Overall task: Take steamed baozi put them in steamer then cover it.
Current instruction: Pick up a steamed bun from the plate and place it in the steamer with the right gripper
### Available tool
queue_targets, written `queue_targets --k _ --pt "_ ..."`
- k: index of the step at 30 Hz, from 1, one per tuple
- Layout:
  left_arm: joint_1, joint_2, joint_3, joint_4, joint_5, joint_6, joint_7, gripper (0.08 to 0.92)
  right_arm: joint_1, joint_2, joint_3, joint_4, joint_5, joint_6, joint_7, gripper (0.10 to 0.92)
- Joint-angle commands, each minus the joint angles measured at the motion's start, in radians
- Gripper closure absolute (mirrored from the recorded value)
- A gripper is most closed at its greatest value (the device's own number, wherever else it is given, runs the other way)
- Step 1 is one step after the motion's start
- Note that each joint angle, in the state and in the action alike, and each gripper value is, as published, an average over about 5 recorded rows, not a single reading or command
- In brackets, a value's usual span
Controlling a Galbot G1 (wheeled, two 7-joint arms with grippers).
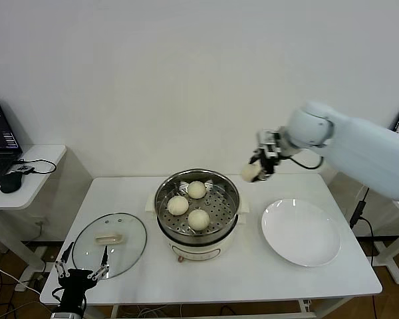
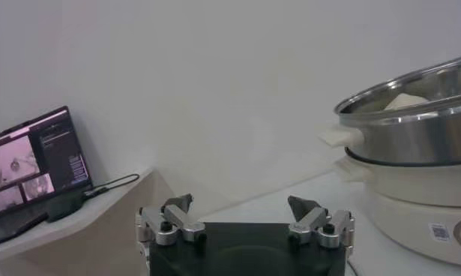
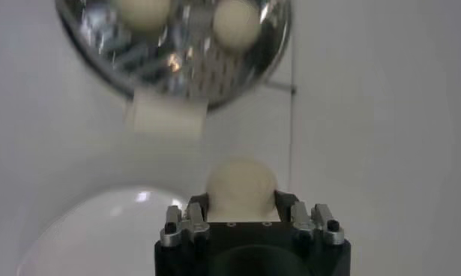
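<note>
The right gripper [image 1: 258, 167] is clenched on a steamed baozi [image 1: 251, 172], holding it in the air just beyond the far right edge of the steamer [image 1: 198, 207] and above the white table [image 1: 253, 279]. In the right wrist view the same bun [image 3: 241, 184] sits between the two fingers [image 3: 187, 217], with the steamer's shiny rim [image 3: 273, 52] and its cream side handle [image 3: 169, 115] above it. The right arm reaches in from the right side of the scene.

Three more buns lie on the perforated tray inside the steamer — one at the far side [image 1: 197, 189], one to the left [image 1: 178, 205] and one nearest the robot [image 1: 199, 218]. The steamer stands on its white base near the middle of the table, uncovered.

To the right of the steamer rests a flat white plate [image 1: 300, 232]. To the left lies the round glass lid [image 1: 109, 244], flat on the table, with a cream handle [image 1: 109, 238] at its centre.

The left gripper [image 1: 80, 271] hangs low at the near left corner of the table, just beside the near edge of the lid — its fingers [image 2: 175, 206] are spread wide and hold nothing. Beyond it, on a side table at far left, stands a laptop [image 2: 37, 159].
</note>
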Motion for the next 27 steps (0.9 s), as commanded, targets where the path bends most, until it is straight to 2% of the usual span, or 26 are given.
queue_targets --k 1,8,16,27 --pt "0.003 -0.002 -0.01 0.001 -0.002 -0.002 -0.001 0.177 0.011 0.216 -0.101 -0.036 0.176 -0.133 0.105 0.457" --pt "0.006 -0.004 -0.014 0.013 -0.011 -0.005 -0.005 0.177 -0.086 0.236 -0.076 -0.065 0.155 -0.186 0.148 0.457" --pt "0.004 -0.001 -0.017 0.015 -0.014 -0.005 -0.004 0.177 -0.147 0.229 -0.066 -0.101 0.078 -0.196 0.153 0.457" --pt "0.0 0.0 -0.018 0.019 -0.015 -0.006 -0.005 0.177 -0.163 0.226 -0.052 -0.097 0.061 -0.196 0.156 0.449"
